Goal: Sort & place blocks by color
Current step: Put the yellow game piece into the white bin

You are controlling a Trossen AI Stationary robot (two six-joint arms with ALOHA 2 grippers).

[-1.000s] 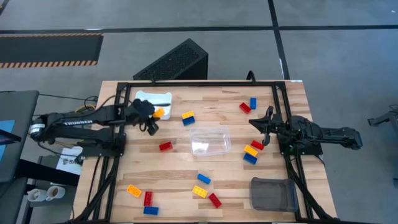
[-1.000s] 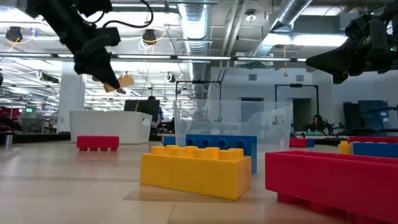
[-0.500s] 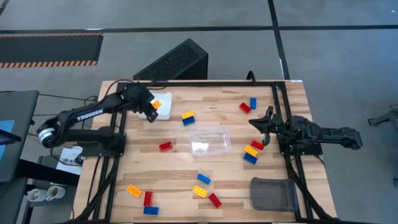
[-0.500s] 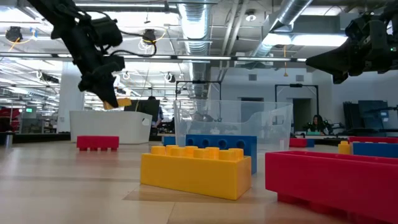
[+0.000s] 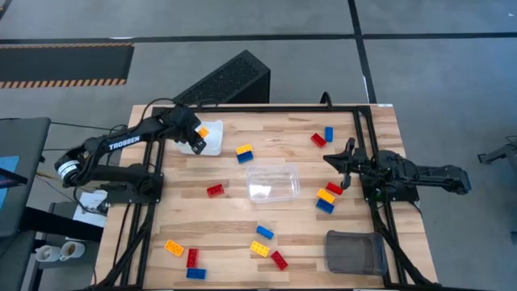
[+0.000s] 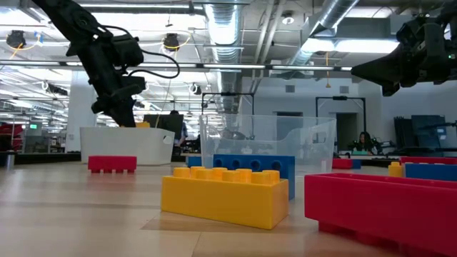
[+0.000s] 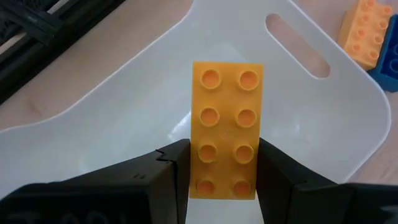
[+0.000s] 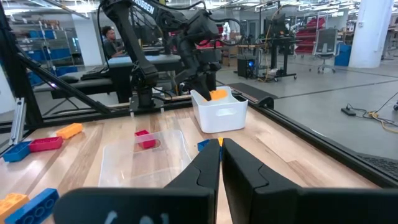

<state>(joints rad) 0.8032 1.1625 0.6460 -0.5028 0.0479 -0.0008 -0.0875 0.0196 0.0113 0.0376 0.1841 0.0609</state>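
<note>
The white bin (image 5: 207, 139) is occupied from above by the left gripper (image 5: 196, 137). Open counter (image 5: 242, 214) is left around the clear container (image 5: 273, 181), flanked by scattered blocks (image 5: 215, 190).

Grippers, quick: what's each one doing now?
Left gripper: shut on the yellow-orange plastic brick, over the white tray.
Right gripper: shut, empty.

Left pincer (image 7: 224, 168) — block (image 7: 226, 127) — over bin (image 7: 323, 130).

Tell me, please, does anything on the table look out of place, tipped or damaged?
Nothing stands out. The left gripper holds an orange block over the white bin; the clear tray and grey bin sit upright. Loose blocks lie scattered, as expected mid-sorting. The right gripper waits at the right side.
</note>
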